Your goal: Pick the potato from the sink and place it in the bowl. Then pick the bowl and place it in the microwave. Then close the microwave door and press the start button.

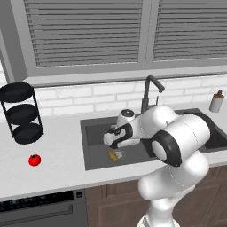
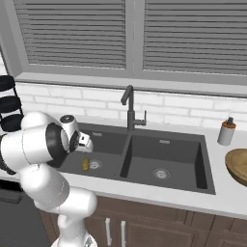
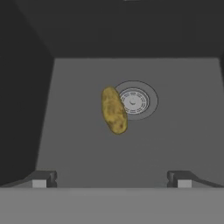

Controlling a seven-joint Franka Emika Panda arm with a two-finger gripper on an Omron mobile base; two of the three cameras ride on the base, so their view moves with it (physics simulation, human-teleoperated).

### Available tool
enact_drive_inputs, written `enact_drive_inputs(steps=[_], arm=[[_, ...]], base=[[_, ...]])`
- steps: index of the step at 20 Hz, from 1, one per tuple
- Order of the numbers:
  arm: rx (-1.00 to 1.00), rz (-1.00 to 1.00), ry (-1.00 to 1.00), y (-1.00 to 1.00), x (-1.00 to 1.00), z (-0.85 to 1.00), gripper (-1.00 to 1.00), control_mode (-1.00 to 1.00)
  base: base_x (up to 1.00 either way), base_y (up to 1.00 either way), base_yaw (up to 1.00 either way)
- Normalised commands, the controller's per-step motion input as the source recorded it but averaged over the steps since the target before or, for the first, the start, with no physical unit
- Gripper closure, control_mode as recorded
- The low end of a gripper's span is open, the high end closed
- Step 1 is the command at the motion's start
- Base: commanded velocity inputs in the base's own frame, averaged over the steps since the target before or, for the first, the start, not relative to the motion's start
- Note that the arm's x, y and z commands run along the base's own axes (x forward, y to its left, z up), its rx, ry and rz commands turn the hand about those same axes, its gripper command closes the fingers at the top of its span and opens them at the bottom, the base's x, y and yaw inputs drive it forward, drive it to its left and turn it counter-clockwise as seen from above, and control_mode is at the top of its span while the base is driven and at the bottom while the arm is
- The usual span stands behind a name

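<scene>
Your tool (image 3: pixel 111 183) hangs over the left basin of the sink (image 1: pixel 95 133), its jaws spread wide with nothing between them, lined up for a straight drop. The potato (image 3: pixel 113 109) lies at the centre of the hand view, on the basin floor and touching the left edge of the drain (image 3: pixel 134 100), its long axis running up and down the frame, so your jaws would likely close across its narrow width. The bowl (image 2: pixel 237 165) waits at the right edge of the right base view, on the surface. No readable writing anywhere.
</scene>
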Motion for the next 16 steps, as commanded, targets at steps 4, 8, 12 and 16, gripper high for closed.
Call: enact_drive_inputs(steps=[4, 8, 12, 16], arm=[[0.0, 0.0, 0.0, 0.02, 0.02, -0.3, -1.0, -1.0], [0.0, 0.0, 0.0, 0.0, 0.11, -0.31, -1.0, -1.0], [0.0, 0.0, 0.05, 0.0, 0.19, -0.14, -1.0, -1.0], [0.0, 0.0, 0.0, 0.0, 0.33, -0.08, -1.0, -1.0]], base=[[0.0, 0.0, 0.0], [0.0, 0.0, 0.0], [0.0, 0.0, 0.0], [0.0, 0.0, 0.0]])
